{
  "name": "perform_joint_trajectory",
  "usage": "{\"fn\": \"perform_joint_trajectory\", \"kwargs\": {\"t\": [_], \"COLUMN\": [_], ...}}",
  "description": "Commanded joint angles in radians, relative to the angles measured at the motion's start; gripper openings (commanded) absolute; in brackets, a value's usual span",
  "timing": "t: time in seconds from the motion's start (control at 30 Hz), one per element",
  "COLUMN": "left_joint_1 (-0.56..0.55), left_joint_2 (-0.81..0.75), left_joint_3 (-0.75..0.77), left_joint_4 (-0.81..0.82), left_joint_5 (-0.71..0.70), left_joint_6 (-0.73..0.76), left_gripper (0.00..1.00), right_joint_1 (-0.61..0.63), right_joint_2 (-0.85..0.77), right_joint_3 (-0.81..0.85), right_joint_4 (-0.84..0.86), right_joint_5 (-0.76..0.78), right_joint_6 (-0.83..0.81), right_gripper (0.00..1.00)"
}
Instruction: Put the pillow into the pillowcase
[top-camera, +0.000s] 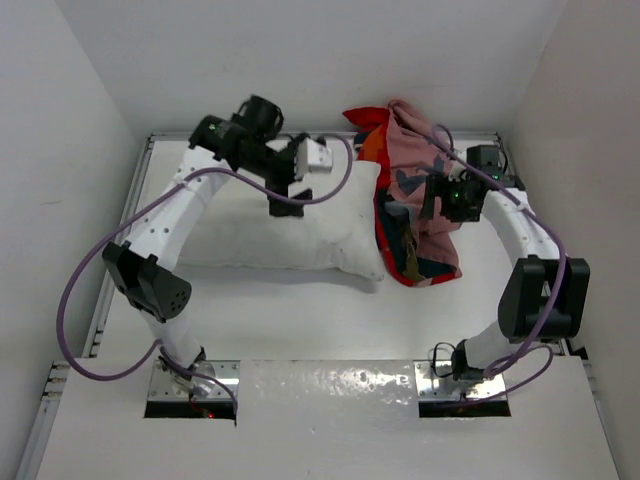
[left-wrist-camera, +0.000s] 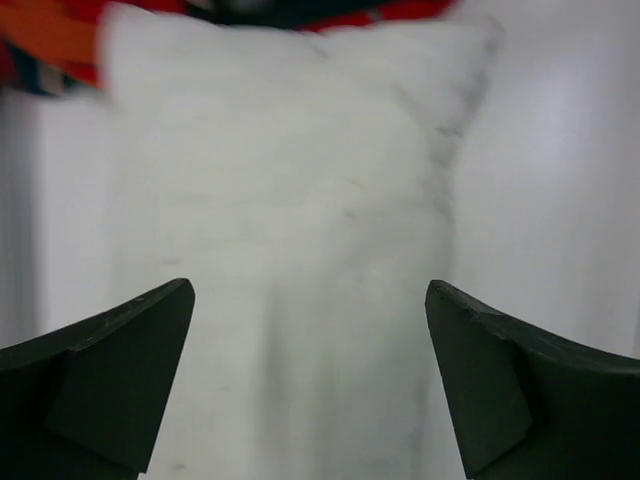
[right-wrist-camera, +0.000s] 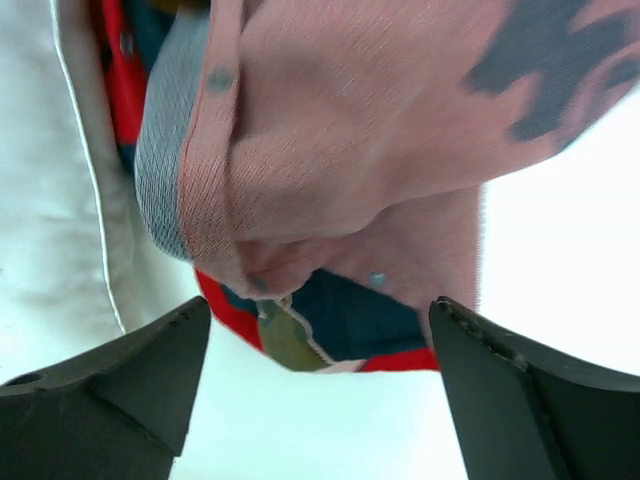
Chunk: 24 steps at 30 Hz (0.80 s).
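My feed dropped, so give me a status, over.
Left gripper, jaws open, over the pillow. Right gripper, jaws open, over the pillowcase. Pillow lying flat, mostly uncovered; pillowcase bunched at its right end. No other obstacle seen.

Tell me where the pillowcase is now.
In the top view, the pillowcase lies bunched up on the far right part of the table, against the right end of the pillow.

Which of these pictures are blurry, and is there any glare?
Left wrist view: the pillow looks hazy, the pillowcase a red smear on top. Right wrist view: the pillowcase weave is sharp, the table beside it washed out white. Top view: crisp, soft shadow under the pillow.
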Motion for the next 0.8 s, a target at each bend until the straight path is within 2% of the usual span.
{"fn": "perform_joint_trajectory", "kwargs": {"t": [0.0,0.03,0.1,0.13,0.17,0.27,0.3,0.33,0.37,0.43,0.5,0.53,0.57,0.63,0.67,0.77], "left_joint_1": [0.041,0.046,0.066,0.072,0.08,0.115,0.139,0.147,0.156,0.15,0.131,0.117,0.088,0.069,0.063,0.06], "left_joint_2": [0.038,0.043,0.078,0.104,0.133,0.266,0.359,0.418,0.536,0.622,0.623,0.585,0.578,0.602,0.625,0.73], "left_joint_3": [0.162,0.138,0.066,0.062,0.067,0.137,0.229,0.296,0.446,0.515,0.48,0.312,0.268,0.214,0.223,0.337], "left_joint_4": [0.079,0.132,0.359,0.36,0.436,0.559,0.567,0.534,0.51,0.472,0.492,0.508,0.507,0.455,0.415,0.164], "left_joint_5": [0.011,-0.009,-0.067,-0.071,-0.071,0.004,0.038,0.102,0.121,0.144,0.117,0.045,0.011,-0.044,-0.048,-0.003], "left_joint_6": [0.006,-0.027,-0.099,-0.124,-0.158,-0.297,-0.355,-0.372,-0.389,-0.367,-0.289,-0.25,-0.169,-0.114,-0.071,0.017], "left_gripper": [1.0,1.0,1.0,1.0,1.0,1.0,1.0,1.0,1.0,1.0,1.0,1.0,1.0,1.0,1.0,1.0], "right_joint_1": [-0.008,-0.001,0.028,0.059,0.079,0.139,0.148,0.147,0.147,0.148,0.147,0.148,0.147,0.148,0.147,0.148], "right_joint_2": [0.005,0.008,0.039,0.039,0.051,0.147,0.175,0.201,0.256,0.311,0.371,0.384,0.396,0.425,0.439,0.451], "right_joint_3": [0.143,0.186,0.246,0.264,0.284,0.367,0.404,0.418,0.448,0.473,0.479,0.472,0.464,0.438,0.424,0.389], "right_joint_4": [-0.092,-0.082,-0.053,-0.045,-0.039,-0.025,-0.023,-0.022,-0.028,-0.06,-0.075,-0.074,-0.073,-0.069,-0.069,-0.06], "right_joint_5": [0.011,-0.014,-0.014,-0.005,0.009,0.029,0.018,0.003,0.005,0.017,0.04,0.054,0.082,0.109,0.116,0.106], "right_joint_6": [-0.036,-0.036,-0.033,-0.036,-0.039,-0.058,-0.05,-0.038,-0.024,-0.019,-0.021,-0.024,-0.027,-0.031,-0.033,-0.038], "right_gripper": [0.81,0.78,0.76,0.77,0.79,0.82,0.83,0.85,0.85,0.85,0.85,0.84,0.84,0.81,0.75,0.65]}}
